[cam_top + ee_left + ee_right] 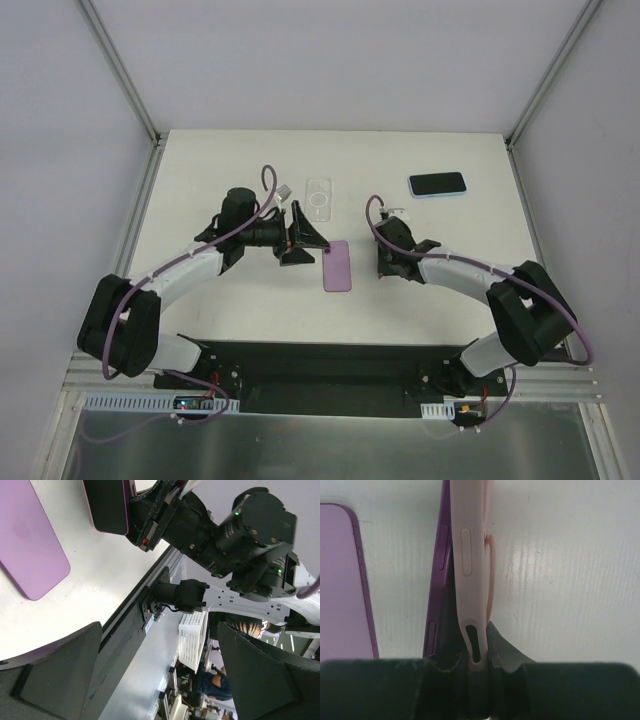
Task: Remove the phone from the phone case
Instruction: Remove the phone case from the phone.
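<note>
Currently the right jaws are clamped on one end of the pink case [470,580], held on edge over the bench [200,160]. The purple phone [441,555] lies against the case's left side, and a dark gap shows between the two close to the jaws. The left jaws are spread wide, gripping nothing, facing the right jaws. A second purple handset [338,265] lies flat between both pairs. A clear case [319,197] and a dark-screened phone [438,185] lie beyond the jaws, apart from them.

the white table [200,170] carries a purple phone [338,266] lying flat mid-table, a clear case [319,197] beyond it, and a blue-edged dark phone [438,185] far right.
</note>
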{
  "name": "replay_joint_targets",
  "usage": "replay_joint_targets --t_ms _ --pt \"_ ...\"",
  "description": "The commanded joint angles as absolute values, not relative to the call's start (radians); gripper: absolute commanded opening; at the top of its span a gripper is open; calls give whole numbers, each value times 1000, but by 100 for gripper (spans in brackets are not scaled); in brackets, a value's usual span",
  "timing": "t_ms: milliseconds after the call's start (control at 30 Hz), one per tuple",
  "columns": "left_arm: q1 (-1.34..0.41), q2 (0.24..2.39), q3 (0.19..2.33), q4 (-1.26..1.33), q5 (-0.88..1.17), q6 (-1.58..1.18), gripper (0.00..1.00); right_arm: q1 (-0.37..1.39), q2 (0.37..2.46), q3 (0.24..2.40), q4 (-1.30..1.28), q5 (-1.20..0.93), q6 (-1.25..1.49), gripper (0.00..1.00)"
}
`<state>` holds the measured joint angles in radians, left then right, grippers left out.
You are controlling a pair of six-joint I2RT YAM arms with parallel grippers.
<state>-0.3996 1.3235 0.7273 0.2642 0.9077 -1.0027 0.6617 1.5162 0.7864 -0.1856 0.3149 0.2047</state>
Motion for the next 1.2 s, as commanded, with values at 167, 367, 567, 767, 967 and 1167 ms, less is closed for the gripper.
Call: replay_joint_targets --t_ms 167,367,567,767,967,1167 --pt "-478 1569 894 290 887 -1046 91 703 1375 710 -219 160 213 2" --pt "-521 1649 971 181 815 -1017 86 767 1266 761 -316 123 163 1" --pt "-571 1670 1025 38 726 -942 85 830 1241 821 -362 117 181 2" --pt "-620 1700 1011 31 703 -945 83 857 1255 859 -370 133 209 1" --pt "-657 1718 1020 26 683 -945 82 871 1281 885 -376 150 212 1" --pt "-678 1741 1031 25 676 -950 82 877 1302 900 -387 185 212 1"
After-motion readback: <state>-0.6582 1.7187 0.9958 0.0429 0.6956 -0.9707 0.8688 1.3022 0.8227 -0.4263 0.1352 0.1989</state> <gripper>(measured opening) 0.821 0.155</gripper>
